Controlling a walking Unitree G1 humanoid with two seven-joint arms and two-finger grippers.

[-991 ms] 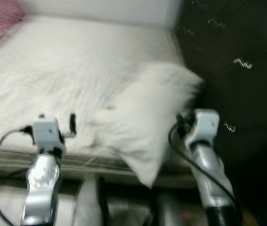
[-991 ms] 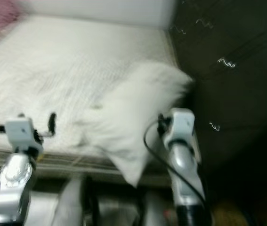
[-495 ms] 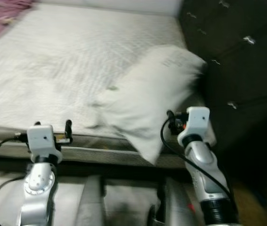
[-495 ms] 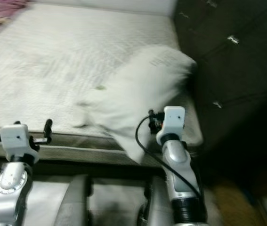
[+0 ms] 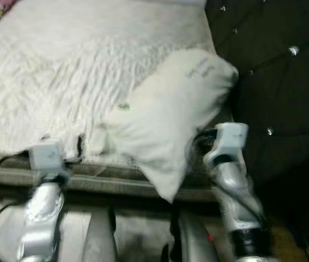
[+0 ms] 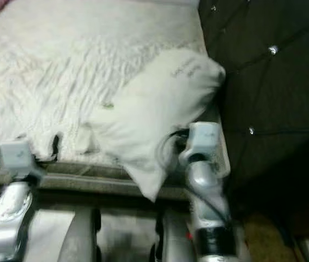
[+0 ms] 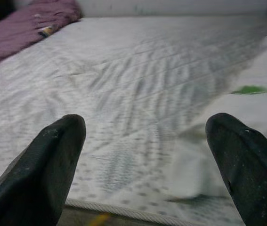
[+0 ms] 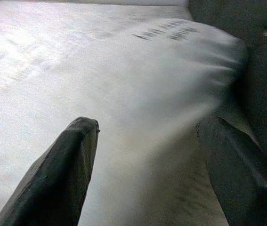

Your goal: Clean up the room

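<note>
A white pillow [image 5: 168,117] with a small green tag [image 5: 123,106] lies tilted on the white mattress [image 5: 50,71], one corner hanging over the front edge. My right gripper [image 8: 147,155] is open and pushed up against the pillow [image 8: 138,80], by the side nearest the headboard. Its silver wrist [image 5: 228,142] stands just right of the pillow. At the mattress's front edge my left gripper [image 7: 147,155] is open and holds nothing. It sits just left of the pillow's corner [image 7: 265,75], and one black finger [image 5: 79,145] shows against the sheet.
A dark tufted headboard [image 5: 277,82] with shiny studs rises right beside the pillow. A purple blanket [image 7: 25,23] lies on the far corner of the bed. The mattress's piped front edge [image 5: 116,183] runs across below both wrists.
The whole picture has shifted, so the camera moved in closer to the bed. Both grippers are nearer the mattress edge, and the right one is now against the pillow.
</note>
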